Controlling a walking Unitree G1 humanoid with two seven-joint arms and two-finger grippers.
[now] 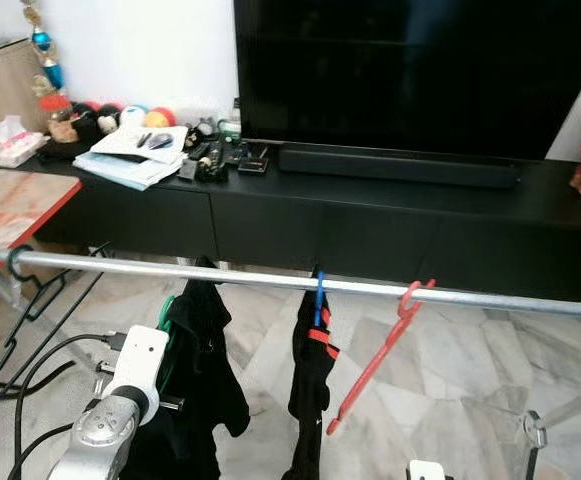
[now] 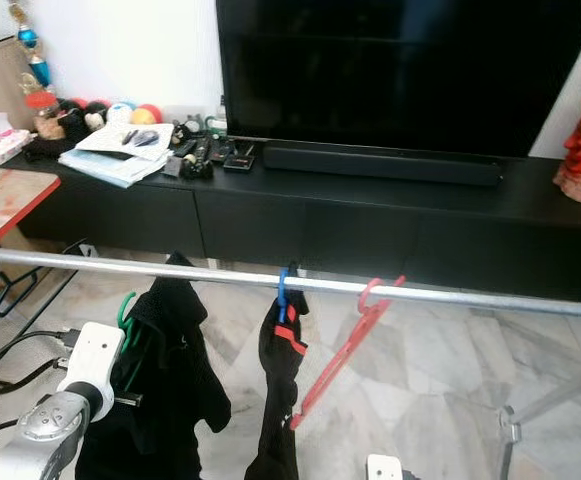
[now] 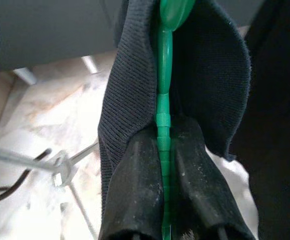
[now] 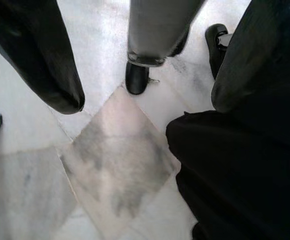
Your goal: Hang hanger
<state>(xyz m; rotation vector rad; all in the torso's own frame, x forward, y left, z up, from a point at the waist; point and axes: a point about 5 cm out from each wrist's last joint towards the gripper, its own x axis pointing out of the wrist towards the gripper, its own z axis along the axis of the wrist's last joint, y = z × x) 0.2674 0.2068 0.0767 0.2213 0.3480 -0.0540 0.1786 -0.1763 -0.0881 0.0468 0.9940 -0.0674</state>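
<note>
One rail (image 1: 270, 279) spans the scene. Three coloured hangers are at it: one green hanger (image 1: 166, 312), one blue hanger (image 1: 318, 297) and one red hanger (image 1: 375, 362); a black wire hanger (image 1: 32, 300) makes a fourth at the rail's left end. Two black garments: one garment (image 1: 202, 370) on the green hanger, a second garment (image 1: 308, 390) on the blue one. Behind stands one TV (image 1: 420, 70), one soundbar (image 1: 398, 166) and one black cabinet (image 1: 370, 225). One tissue box (image 1: 12, 148) sits at the cabinet's left end.

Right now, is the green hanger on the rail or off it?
Off. The green hanger sits pinched between the left gripper fingers, below the rail.
</note>
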